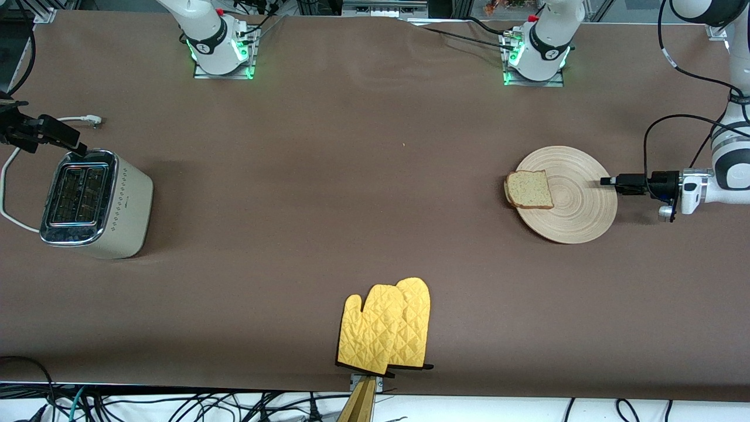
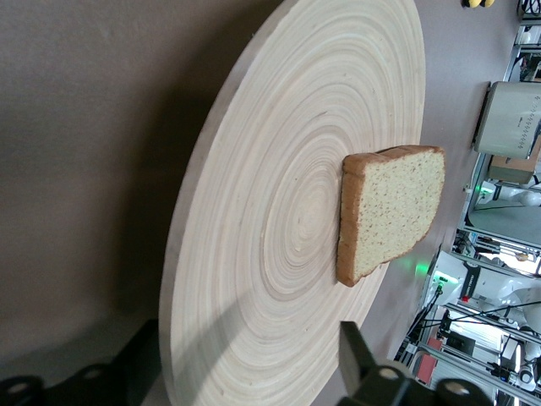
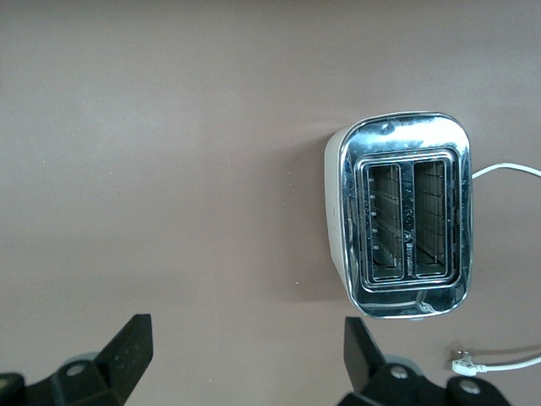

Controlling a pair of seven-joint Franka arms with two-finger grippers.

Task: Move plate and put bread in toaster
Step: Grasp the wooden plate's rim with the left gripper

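Observation:
The round light-wood plate (image 1: pixel 577 202) lies toward the left arm's end of the table, with the bread (image 1: pixel 530 189) flat on its rim toward the right arm's end. My left gripper (image 1: pixel 606 181) slants down toward the table at the plate's rim, open, its jaws standing one on each side of the rim. The left wrist view shows the plate (image 2: pixel 279 220) between the jaws of the left gripper (image 2: pixel 249 338), and the bread (image 2: pixel 393 211). The cream toaster (image 1: pixel 94 202) stands at the right arm's end. My right gripper (image 1: pixel 73 143) hovers open and empty over the toaster's edge. The right wrist view shows it (image 3: pixel 245 355) and the two empty slots of the toaster (image 3: pixel 406 224).
A pair of yellow oven mitts (image 1: pixel 387 331) lies at the table edge nearest the front camera. The toaster's white cord (image 1: pixel 9 199) loops past the toaster, and its plug (image 1: pixel 94 120) lies on the table farther from the front camera than the toaster.

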